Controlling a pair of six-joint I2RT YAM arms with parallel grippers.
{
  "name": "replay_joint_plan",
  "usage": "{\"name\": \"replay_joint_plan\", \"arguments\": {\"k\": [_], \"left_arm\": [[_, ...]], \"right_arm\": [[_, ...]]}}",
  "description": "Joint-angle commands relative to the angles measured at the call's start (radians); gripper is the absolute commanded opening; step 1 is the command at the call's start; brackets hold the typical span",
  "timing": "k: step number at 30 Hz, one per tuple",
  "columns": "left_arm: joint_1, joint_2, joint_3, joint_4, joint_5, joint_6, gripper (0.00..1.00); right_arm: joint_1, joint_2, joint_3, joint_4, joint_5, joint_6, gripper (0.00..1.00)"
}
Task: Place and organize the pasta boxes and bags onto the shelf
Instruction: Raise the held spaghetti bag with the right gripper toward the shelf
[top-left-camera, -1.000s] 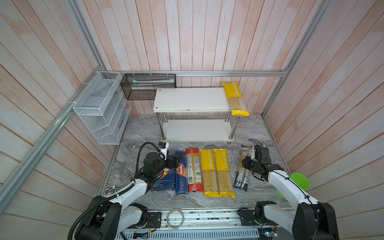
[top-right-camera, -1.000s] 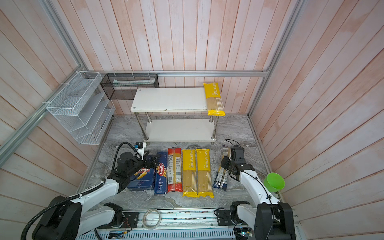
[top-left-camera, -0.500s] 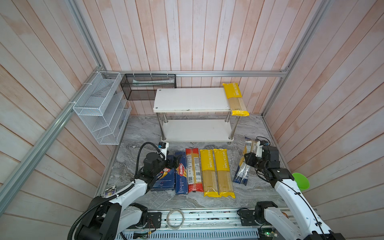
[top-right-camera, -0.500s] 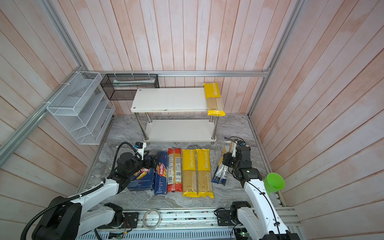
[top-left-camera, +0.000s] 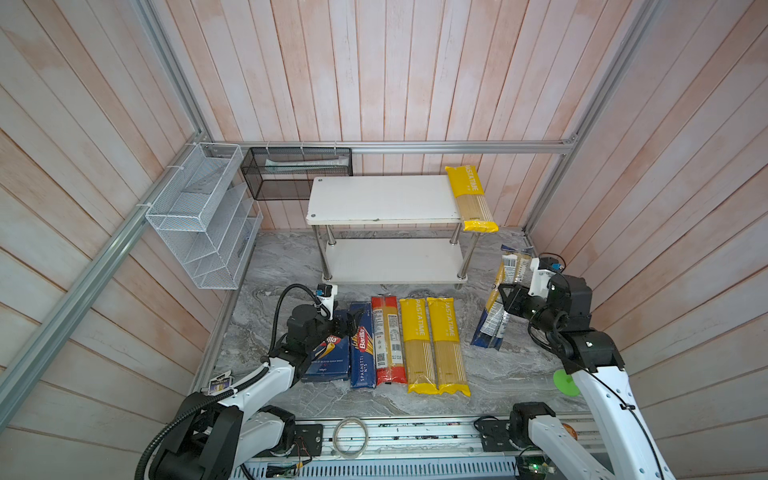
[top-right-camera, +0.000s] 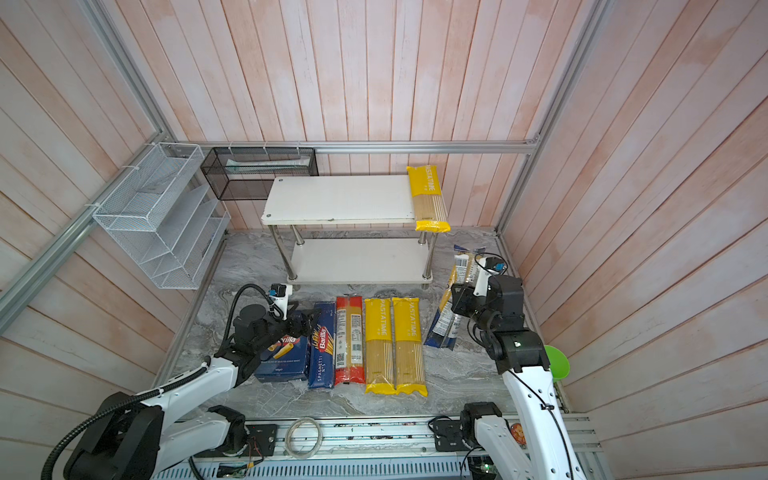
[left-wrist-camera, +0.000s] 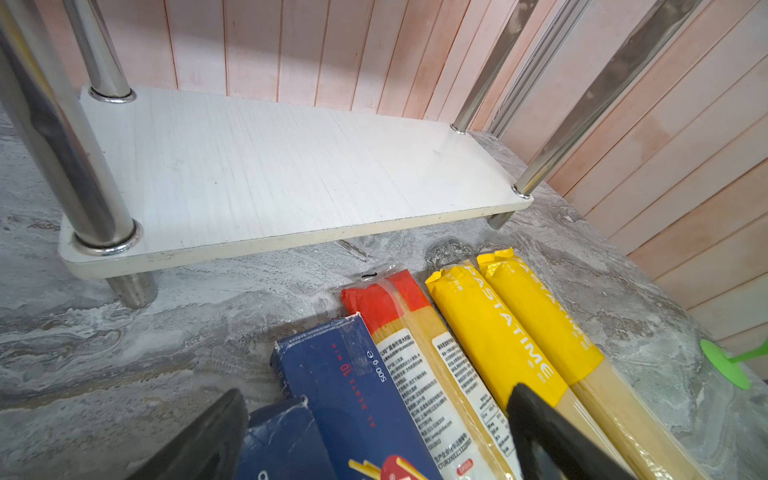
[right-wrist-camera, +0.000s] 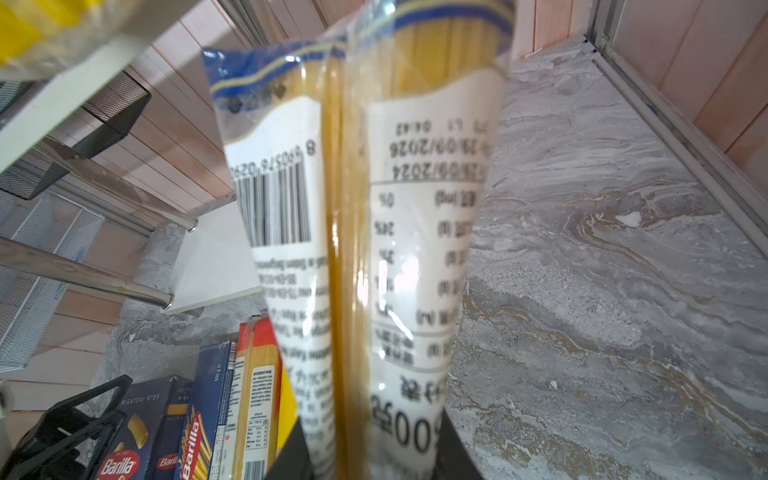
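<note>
Right end effector is clamped on the slim blue-and-clear spaghetti bag, held aslant near the marbled desk's right edge. Left end effector is spread open above the wide cardboard carton and narrow carton near the left edge. One yellow bag is laid along the white shelf's right edge.

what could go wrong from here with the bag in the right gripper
1. The right gripper pinches the blue and clear bag partway along its slick film, so the long tilted bag could slip or swing.
2. The yellow bag overhangs the front edge of the shelf; a placement beside it could knock it off.
</note>
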Motion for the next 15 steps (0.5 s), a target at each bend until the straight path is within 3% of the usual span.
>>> {"name": "replay_joint_plan", "arguments": {"k": [1, 15], "left_arm": [[-0.006, -0.012, 0.012, 0.015, 0.001, -0.003, 1.0], [-0.005, -0.011, 0.012, 0.016, 0.004, -0.002, 1.0]], "right_arm": [[0.004, 0.001, 0.119, 0.04, -0.005, -0.038, 0.04], [0.05, 0.12, 0.394, -0.007, -0.021, -0.096, 0.03]]}}
